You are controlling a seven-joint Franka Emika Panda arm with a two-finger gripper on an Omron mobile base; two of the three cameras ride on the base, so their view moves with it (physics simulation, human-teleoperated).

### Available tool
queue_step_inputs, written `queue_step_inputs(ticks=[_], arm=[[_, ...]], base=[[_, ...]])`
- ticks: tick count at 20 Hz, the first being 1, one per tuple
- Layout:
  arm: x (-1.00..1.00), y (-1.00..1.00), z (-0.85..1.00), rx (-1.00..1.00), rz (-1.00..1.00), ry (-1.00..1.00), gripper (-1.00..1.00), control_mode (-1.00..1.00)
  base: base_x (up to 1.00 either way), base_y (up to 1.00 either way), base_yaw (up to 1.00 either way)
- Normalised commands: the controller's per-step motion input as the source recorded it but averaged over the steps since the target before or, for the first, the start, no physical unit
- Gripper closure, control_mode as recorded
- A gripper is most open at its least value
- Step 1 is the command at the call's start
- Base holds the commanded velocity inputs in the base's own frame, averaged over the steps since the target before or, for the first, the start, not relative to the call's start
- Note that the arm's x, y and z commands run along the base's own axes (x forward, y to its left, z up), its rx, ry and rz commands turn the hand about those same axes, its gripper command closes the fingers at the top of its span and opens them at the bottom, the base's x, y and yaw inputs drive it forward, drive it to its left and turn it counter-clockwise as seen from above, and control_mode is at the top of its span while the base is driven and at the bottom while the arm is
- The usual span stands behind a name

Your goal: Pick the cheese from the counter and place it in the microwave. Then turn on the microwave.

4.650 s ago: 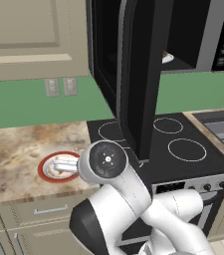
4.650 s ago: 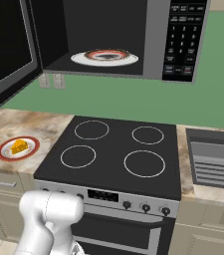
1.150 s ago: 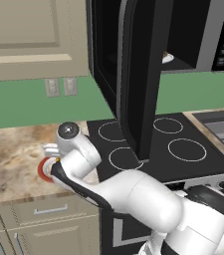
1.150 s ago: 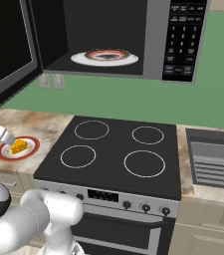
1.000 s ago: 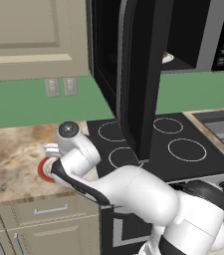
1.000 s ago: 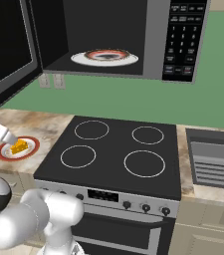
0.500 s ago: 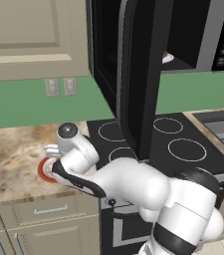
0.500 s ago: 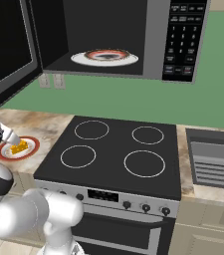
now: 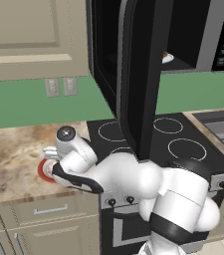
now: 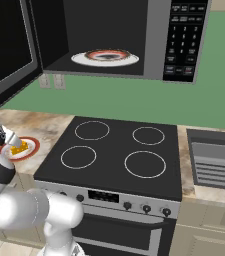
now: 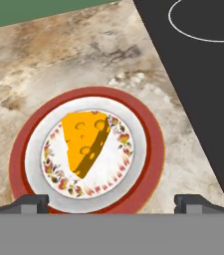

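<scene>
The cheese [image 11: 86, 142] lies in the middle of a round plate [image 11: 148, 144] with a red rim, which sits on the counter [image 11: 73, 55] just beside the black stovetop [image 11: 193, 69]. The gripper [image 11: 111, 203] hangs right over the plate, its two fingertips [image 11: 31, 203] spread as wide as they go, one to each side of the wedge and holding nothing. Up above the stove, the microwave [image 10: 154, 40] stands with its door [image 9: 141, 74] swung open, another plate [image 10: 105, 57] inside it.

Marbled stone counter [image 11: 108, 55], glossy black stovetop [image 11: 198, 64]
</scene>
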Motion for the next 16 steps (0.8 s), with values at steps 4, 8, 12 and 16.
queue_step_inputs(ticks=[4, 8, 12, 16], arm=[[0.13, 0.01, -0.04, 0.00, 0.00, 0.00, -1.00, -1.00], [0.10, 0.01, 0.00, 0.00, 0.00, 0.00, -1.00, -1.00], [0.13, 0.08, -0.05, 0.00, 0.00, 0.00, -1.00, -1.00], [0.11, 0.16, -0.13, 0.00, 0.00, 0.01, -1.00, -1.00]], base=[[0.00, 0.00, 0.00], [0.00, 0.00, 0.00], [0.00, 0.00, 0.00], [0.00, 0.00, 0.00]])
